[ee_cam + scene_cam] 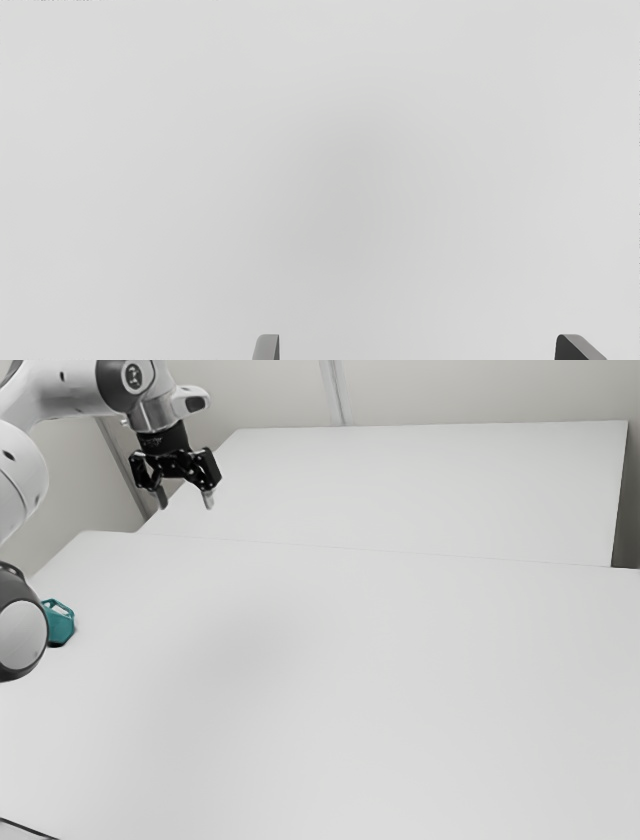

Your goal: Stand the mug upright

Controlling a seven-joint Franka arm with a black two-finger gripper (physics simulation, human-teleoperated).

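We see the teal mug [62, 625] on the white table [330, 690], close to the edge at the exterior view's left. A big round joint of our arm [22, 635] hides part of it from that camera. What looks like its handle makes a loop at the top, and pale light shows through the loop. So we think the mug is lying on its side with its handle up, though we can't see enough to be sure. If it is on its side, the table is what holds it up, and the handle sticks up where fingers could get to it. A round cup on its side might roll if we bump it.

Our gripper [185, 502] is not near the mug. It hangs high over the table, well apart from the mug and farther from the outside camera. Its jaws are wide open, with a big gap and nothing in them. In the wrist view, one finger [267, 347] is well apart from the other, with just plain table past the tips. There is a soft dark patch on the table there too, maybe our hand's shadow.

Our arm comes in from the exterior view's left, bends up high, and reaches over. The hand points almost straight down. That seems a good way to hold it for picking from above, and it keeps the tips from touching the table. We are not holding or pushing anything.
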